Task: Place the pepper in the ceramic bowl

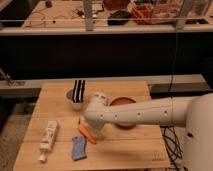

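Claw hangs at the end of the white arm, pointing down at the worktop just right of the pepper; the arm's thick wrist covers it from above, so I cannot tell whether it is released or clenched, or whether it touches the pepper at all. The pepper lies flat on the wood, a slender orange shape slanting from upper left to lower right, outside the ceramic bowl. That bowl sits to the right of the pepper and farther back, near the worktop's middle; the arm crosses over it and hides much of it, leaving the far rim and a strip of the near edge showing. Just below and left of the pepper lies a blue-grey cloth. Farther left lies a white tube. Behind, a small grey bowl holds upright black-and-white striped items.
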`<state>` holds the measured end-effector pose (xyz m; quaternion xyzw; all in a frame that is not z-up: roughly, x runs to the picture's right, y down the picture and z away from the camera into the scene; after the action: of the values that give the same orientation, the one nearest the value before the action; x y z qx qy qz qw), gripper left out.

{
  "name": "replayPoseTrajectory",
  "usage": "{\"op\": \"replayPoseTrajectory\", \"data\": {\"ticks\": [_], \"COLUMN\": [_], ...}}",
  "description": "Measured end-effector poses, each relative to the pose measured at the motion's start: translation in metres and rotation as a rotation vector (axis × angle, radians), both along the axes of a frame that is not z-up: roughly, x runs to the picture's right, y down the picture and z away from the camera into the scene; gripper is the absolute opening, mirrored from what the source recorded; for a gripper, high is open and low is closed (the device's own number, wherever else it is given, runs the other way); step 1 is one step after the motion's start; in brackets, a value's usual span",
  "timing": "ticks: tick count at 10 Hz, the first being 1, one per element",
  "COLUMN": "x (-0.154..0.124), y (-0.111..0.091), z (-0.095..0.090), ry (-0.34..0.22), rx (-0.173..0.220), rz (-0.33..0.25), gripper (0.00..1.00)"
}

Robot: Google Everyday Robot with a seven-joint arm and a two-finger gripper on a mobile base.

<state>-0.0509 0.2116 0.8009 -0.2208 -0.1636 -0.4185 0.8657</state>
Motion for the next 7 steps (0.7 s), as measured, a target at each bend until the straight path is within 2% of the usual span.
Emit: {"op": "replayPoseTrajectory", "data": {"ticks": [7], "x": [-0.013], "y": [0.012], "z": [-0.001], "ry": [-0.073], "rx": [-0.010], "rz": [-0.091], "gripper": [0.80]}}
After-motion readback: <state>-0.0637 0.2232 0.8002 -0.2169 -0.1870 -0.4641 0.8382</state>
